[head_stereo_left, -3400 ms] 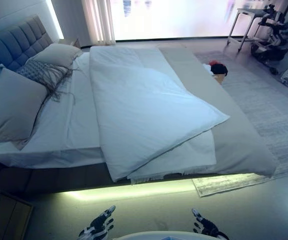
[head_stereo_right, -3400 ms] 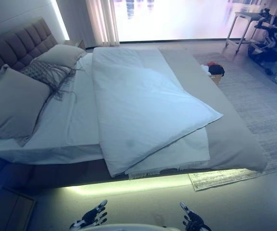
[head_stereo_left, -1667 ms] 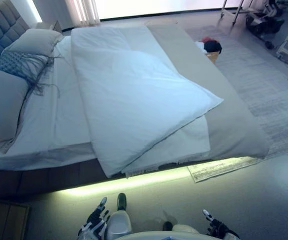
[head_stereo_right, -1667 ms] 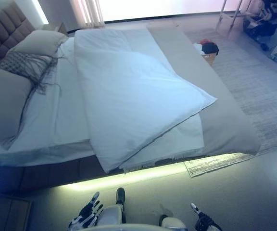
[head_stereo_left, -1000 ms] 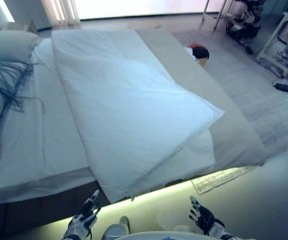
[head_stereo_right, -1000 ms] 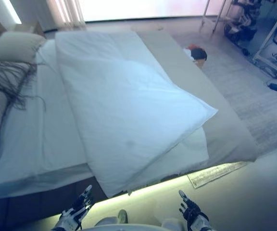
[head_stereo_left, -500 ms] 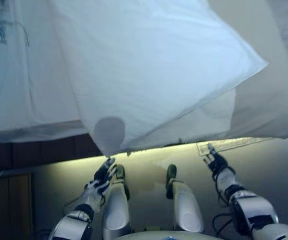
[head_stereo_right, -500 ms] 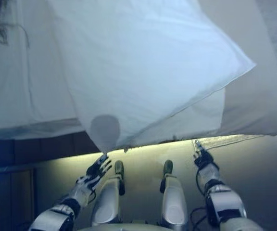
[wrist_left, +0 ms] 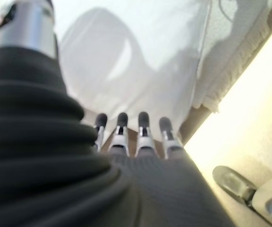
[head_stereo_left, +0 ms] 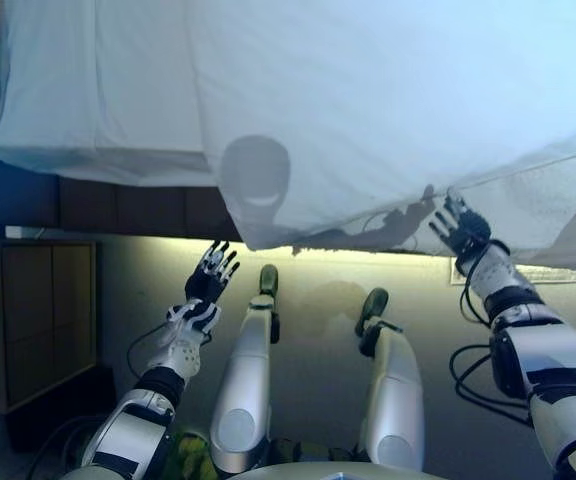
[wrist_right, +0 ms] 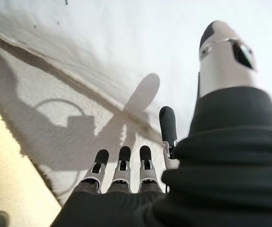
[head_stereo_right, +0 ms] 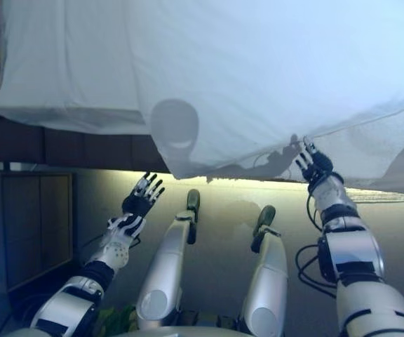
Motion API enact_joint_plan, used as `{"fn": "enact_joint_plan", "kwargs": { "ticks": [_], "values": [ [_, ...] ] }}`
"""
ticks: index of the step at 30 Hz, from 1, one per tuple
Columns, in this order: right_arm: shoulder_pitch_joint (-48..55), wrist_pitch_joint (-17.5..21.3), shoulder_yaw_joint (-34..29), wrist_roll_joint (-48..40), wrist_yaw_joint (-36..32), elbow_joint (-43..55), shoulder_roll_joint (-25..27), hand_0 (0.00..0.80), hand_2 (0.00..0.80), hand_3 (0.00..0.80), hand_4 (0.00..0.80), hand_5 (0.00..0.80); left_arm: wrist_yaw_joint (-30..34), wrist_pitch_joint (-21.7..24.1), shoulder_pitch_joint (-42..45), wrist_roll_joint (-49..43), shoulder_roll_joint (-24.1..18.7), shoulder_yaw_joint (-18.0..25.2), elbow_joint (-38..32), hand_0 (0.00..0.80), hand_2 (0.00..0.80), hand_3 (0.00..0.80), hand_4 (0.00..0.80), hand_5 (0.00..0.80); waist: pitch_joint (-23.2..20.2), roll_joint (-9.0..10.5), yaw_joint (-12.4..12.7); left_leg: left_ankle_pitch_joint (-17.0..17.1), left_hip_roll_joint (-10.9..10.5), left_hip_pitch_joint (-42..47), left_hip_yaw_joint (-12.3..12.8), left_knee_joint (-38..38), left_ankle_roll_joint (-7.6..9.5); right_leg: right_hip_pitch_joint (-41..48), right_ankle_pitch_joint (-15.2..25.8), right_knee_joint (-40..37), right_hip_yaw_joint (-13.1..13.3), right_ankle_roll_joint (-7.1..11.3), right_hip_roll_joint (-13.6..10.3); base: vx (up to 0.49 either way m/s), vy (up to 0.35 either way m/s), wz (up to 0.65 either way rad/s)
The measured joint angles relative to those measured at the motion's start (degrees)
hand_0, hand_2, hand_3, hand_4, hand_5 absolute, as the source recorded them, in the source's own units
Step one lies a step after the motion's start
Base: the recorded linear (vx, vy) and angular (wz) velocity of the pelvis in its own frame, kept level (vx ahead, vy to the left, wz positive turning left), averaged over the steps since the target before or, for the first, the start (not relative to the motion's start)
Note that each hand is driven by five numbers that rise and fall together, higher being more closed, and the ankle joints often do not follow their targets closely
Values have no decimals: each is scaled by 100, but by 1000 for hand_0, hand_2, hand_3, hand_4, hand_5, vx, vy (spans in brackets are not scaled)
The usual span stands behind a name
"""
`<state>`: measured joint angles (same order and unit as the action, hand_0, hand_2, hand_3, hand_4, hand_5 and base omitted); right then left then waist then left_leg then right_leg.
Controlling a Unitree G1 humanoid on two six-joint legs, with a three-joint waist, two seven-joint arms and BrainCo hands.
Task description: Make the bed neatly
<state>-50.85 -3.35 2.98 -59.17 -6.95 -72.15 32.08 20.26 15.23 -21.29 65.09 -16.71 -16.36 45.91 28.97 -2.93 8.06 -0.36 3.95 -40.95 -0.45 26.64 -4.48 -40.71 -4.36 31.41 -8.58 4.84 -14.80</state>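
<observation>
Reaching both arms toward the near edge of the bed, I work across from the left. The white sheet (head_stereo_left: 88,90) hangs over the mattress side there, above the dark bed base (head_stereo_left: 118,205). My left hand (head_stereo_left: 208,280) sits below the drooping corner of the white duvet (head_stereo_left: 368,100), fingers spread and straight, holding nothing; I judge it is placed to catch that corner from underneath. The corner hangs past the mattress because the duvet lies skewed on the bed. Further right, my right hand (head_stereo_left: 460,228) is up at the textured blanket (wrist_right: 41,123) under the duvet's edge, fingers apart and straight, close to the cloth but not curled on it.
</observation>
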Motion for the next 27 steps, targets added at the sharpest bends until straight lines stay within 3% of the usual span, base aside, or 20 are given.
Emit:
{"fn": "enact_joint_plan", "kwargs": {
  "ticks": [11,15,27],
  "values": [
    [-573,-105,22,1,130,10,656,0,0,0,0,0,-2,229,410,221,-272,-83,-864,0,0,0,0,0,28,-6,132,-27,-56,-967,-159,541,28,-836,2,417,-14,-23,-52,45,-24,4],
    [-694,-123,46,-2,170,22,859,0,0,0,0,0,7,272,657,389,-316,-87,-1006,0,0,0,0,0,32,-12,260,-52,-53,-1037,-189,602,23,-891,-26,486,-24,-35,-49,79,-27,2],
    [-761,-23,206,-10,98,476,1148,0,0,0,0,0,13,285,1198,569,-625,-40,-1510,0,0,0,0,0,35,-15,264,-148,-35,-1183,-265,870,23,-953,-83,622,-43,-27,-50,33,-38,0]
  ]
}}
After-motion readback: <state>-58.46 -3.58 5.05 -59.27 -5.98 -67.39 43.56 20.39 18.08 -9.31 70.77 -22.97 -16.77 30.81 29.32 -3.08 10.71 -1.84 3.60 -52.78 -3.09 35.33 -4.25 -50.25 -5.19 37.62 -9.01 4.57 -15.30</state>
